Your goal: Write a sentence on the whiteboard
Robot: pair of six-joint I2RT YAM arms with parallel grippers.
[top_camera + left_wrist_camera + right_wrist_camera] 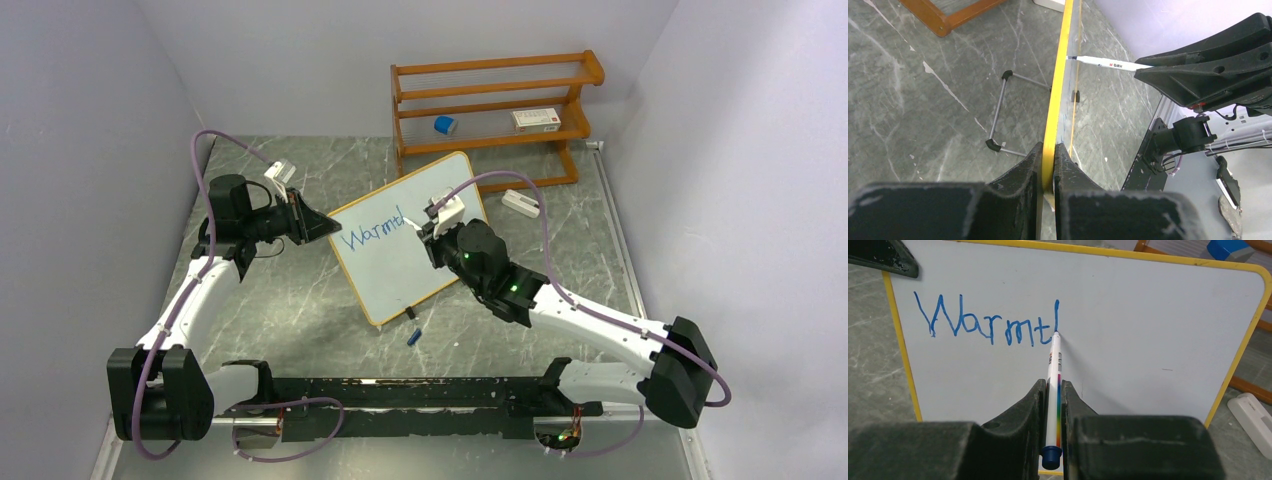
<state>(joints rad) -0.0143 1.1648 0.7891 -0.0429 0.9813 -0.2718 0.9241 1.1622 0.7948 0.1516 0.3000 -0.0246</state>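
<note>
Blue sentence (988, 322) on your whiteboard (1148, 330) reads "Warmt"; your right hand (1053, 390) is clamped on the marker (1054, 360) touching it, your left hand (1048, 150) grips its left edge.

One whiteboard (400, 270) — one marker (1054, 385), one rack (500, 66)

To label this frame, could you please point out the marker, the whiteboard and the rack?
marker (1055, 345): right wrist view, on its white barrel near the tip.
whiteboard (1148, 315): right wrist view, on its bare white face.
rack (490, 66): top view, on its top rail.
</note>
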